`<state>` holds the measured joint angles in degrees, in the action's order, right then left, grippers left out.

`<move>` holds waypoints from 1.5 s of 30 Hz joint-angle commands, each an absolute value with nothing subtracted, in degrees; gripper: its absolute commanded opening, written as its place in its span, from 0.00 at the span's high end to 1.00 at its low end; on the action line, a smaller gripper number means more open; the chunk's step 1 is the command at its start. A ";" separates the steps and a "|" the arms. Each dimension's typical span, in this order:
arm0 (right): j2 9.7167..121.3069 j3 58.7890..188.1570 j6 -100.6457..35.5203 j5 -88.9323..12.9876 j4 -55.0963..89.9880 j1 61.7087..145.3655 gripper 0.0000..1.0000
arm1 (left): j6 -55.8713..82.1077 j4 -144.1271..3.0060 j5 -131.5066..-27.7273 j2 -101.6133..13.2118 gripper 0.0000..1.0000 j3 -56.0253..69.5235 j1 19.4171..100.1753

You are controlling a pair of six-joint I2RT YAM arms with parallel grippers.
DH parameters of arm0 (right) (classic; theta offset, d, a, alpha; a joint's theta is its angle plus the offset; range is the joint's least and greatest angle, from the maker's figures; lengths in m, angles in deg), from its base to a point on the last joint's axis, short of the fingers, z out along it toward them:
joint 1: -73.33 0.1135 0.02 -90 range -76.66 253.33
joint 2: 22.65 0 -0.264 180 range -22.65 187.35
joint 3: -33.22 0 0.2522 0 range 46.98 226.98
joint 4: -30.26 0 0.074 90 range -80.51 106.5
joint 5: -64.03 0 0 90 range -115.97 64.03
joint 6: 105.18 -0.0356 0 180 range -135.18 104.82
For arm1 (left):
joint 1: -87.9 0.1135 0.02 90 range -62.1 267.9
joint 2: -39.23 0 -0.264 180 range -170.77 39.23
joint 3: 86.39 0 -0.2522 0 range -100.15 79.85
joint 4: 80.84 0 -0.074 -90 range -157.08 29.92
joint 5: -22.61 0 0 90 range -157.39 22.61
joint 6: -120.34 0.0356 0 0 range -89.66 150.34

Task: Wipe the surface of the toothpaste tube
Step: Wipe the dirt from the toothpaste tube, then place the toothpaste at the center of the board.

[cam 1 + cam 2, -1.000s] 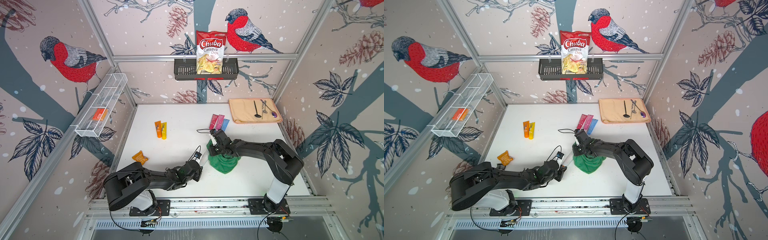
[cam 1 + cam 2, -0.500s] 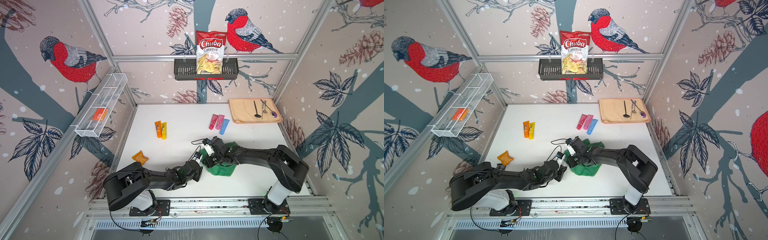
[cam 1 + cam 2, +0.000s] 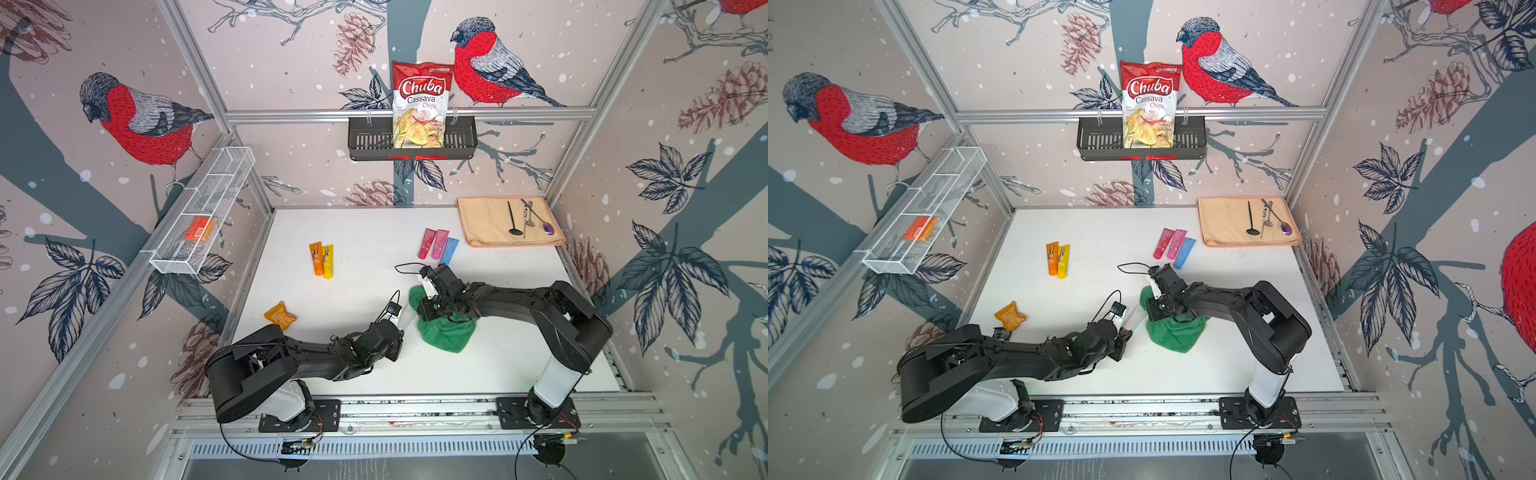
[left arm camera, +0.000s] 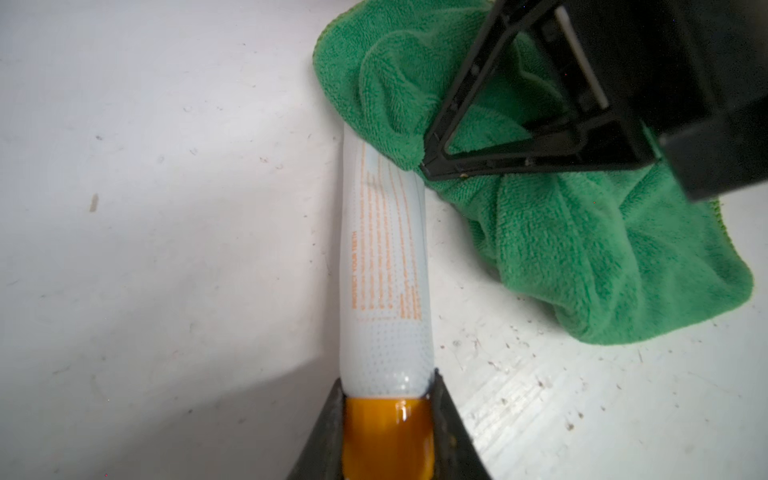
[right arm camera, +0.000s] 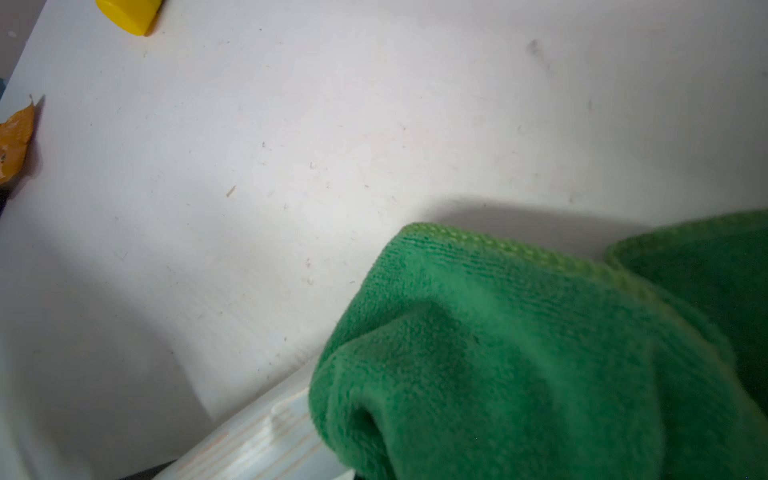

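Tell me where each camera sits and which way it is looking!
Top views: high above the robot's front, looking down at the white table; both show the left arm and right arm.
Left wrist: on the left arm, looking along the left fingers, which clamp the toothpaste tube at its orange cap; the right fingers show too.
Right wrist: on the right arm, looking across the green cloth to the table; the right fingers do not show.
Shared: both wrist views show tube and cloth.
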<state>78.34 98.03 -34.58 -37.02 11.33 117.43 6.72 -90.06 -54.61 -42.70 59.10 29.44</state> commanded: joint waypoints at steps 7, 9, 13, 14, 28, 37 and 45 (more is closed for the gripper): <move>72.07 92.58 -37.88 -12.15 4.38 113.53 1.00 | 7.06 -88.22 -51.95 -39.76 0.95 58.43 30.28; 68.40 90.43 -38.61 -9.11 4.92 111.99 1.00 | 7.63 -88.26 -52.26 -39.44 0.95 57.68 31.78; 60.13 85.73 -39.93 -7.00 8.65 110.84 1.00 | 10.08 -87.35 -53.08 -40.50 0.95 53.42 35.75; 58.55 84.66 -40.24 -6.78 10.01 110.81 1.00 | 10.77 -87.15 -53.35 -40.96 0.95 52.01 36.72; 62.58 83.63 -39.28 -6.24 16.26 113.59 1.00 | 18.20 -81.28 -61.17 -70.23 0.94 15.25 49.58; 66.07 86.09 -38.75 -4.44 15.09 115.84 1.00 | 17.17 -71.82 -64.24 -84.09 0.93 -4.14 54.06; 67.24 86.93 -38.39 -4.35 14.58 116.27 1.00 | 16.49 -71.49 -68.22 -87.40 0.89 -6.70 56.18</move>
<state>66.80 86.45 -39.10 -5.44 14.95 116.03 16.71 -71.96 -65.39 -86.50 -5.64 55.93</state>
